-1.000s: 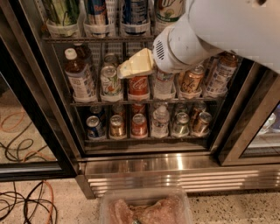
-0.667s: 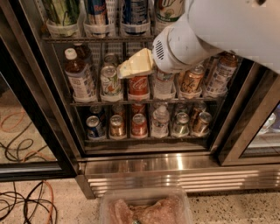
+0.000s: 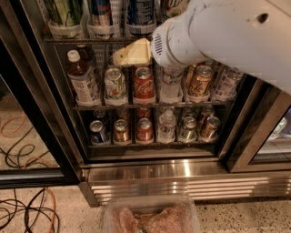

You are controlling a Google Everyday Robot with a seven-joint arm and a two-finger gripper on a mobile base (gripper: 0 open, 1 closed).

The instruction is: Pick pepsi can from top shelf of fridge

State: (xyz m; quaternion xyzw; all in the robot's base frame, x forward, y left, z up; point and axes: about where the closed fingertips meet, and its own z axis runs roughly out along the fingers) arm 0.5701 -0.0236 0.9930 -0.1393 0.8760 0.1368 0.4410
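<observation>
Pepsi can (image 3: pixel 139 11), dark blue with pale lettering, stands above the hand (image 3: pixel 120 57).

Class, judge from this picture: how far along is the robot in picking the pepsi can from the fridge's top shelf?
Done: the white arm is up at the black-framed display fridge. In hand: the cream gripper hovers just under the dark wire top shelf, lower left of the dark blue pepsi can. Left: the can sits ungrasped in its white holder; grasp and lift it out.
</observation>
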